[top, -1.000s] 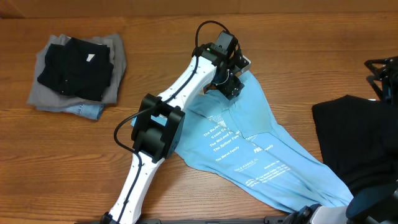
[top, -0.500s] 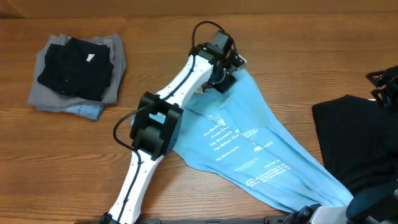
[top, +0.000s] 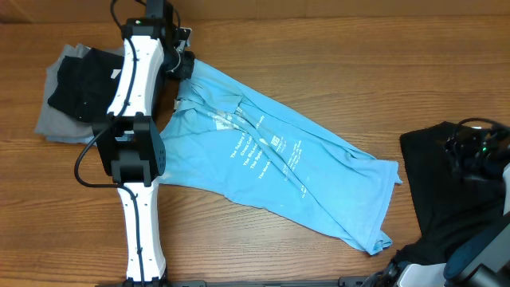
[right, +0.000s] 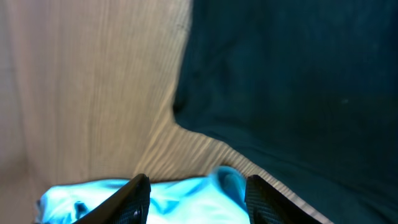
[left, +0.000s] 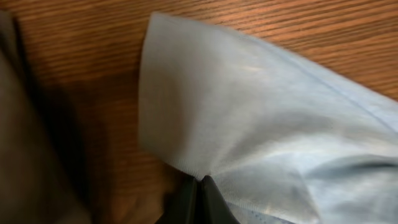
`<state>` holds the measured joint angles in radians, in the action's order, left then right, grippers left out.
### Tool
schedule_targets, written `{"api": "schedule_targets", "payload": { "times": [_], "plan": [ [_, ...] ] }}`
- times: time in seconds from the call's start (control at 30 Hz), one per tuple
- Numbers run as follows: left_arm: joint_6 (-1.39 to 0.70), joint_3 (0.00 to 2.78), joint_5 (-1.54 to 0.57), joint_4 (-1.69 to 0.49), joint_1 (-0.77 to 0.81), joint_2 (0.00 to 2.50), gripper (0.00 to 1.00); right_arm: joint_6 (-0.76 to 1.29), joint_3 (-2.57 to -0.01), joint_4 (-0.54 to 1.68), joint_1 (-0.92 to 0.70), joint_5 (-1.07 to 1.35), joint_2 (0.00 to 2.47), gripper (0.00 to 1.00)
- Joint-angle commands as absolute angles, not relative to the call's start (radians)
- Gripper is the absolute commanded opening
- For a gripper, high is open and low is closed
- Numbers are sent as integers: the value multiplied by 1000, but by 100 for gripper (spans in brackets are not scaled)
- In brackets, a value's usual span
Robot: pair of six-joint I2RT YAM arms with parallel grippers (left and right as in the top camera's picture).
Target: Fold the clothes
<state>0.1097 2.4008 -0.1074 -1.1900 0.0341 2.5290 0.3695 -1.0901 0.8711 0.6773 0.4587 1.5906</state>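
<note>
Left wrist view, closest in: the left gripper (left: 200,186) has its two dark fingers (left: 184,200) pressed together on an edge of the light blue shirt (left: 261,124), pinching it. The cloth fans out from the pinch over the wooden table (left: 93,50). A dark, blurred cloth fills the left edge.

In the right wrist view, the right gripper (right: 198,194) has its fingers (right: 138,198) spread wide, with nothing clamped. A bunched bit of the shirt shows beyond them, and the black garment (right: 298,81) covers the far right.

From overhead, the left arm (top: 137,215) rises from the near edge. The shirt (top: 303,175) lies stretched out diagonally with its white lettering facing up. Its narrower end is at the near right, just beside the black garment (top: 446,191), and the right gripper sits over that garment. The shirt's wider end is at the left, its far corner held at the left gripper. Just beside that gripper lies the folded stack (top: 80,96), a black piece on grey with denim showing beneath.
</note>
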Motion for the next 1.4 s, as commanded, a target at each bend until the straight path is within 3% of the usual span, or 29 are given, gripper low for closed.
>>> {"api": "schedule_targets", "payload": {
  "times": [0.0, 0.1, 0.13, 0.2, 0.23, 0.3, 0.43, 0.53, 0.77, 0.83, 0.93, 1.07, 1.37],
  "plan": [
    [97, 2489, -182, -1229, 64, 2516, 14, 422, -994, 792, 663, 449, 1581, 49],
    [97, 2577, -233, -1282, 72, 2515, 30, 466, -893, 671, 638, 448, 1580, 33],
    [97, 2640, -257, -1323, 79, 2510, 39, 503, -826, 583, 616, 444, 1581, 22],
    [97, 2702, -268, -1369, 86, 2497, 41, 575, -757, 526, 594, 405, 1581, 7],
    [97, 2725, -267, -1390, 91, 2490, 42, 632, -731, 529, 587, 363, 1581, 5],
    [97, 2777, -266, -1438, 98, 2474, 42, 686, -696, 532, 584, 326, 1581, 5],
    [105, 2847, -261, -1522, 107, 2416, 44, 673, -683, 537, 587, 326, 1580, 16],
    [105, 2848, -261, -1534, 117, 2373, 47, 510, -737, 537, 604, 503, 1558, 28],
    [109, 2848, -263, -1596, 144, 2298, 47, 505, -961, 993, 673, 352, 1411, 30],
    [109, 2848, -263, -1604, 150, 2277, 47, 532, -963, 1078, 686, 270, 1386, 38],
    [109, 2848, -263, -1607, 158, 2250, 48, 581, -945, 1160, 704, 125, 1384, 38],
    [109, 2848, -263, -1607, 169, 2236, 50, 620, -872, 1154, 728, 105, 1385, 37],
    [108, 2848, -264, -1627, 171, 2234, 51, 694, -649, 915, 882, 22, 1392, 31]
  ]
}}
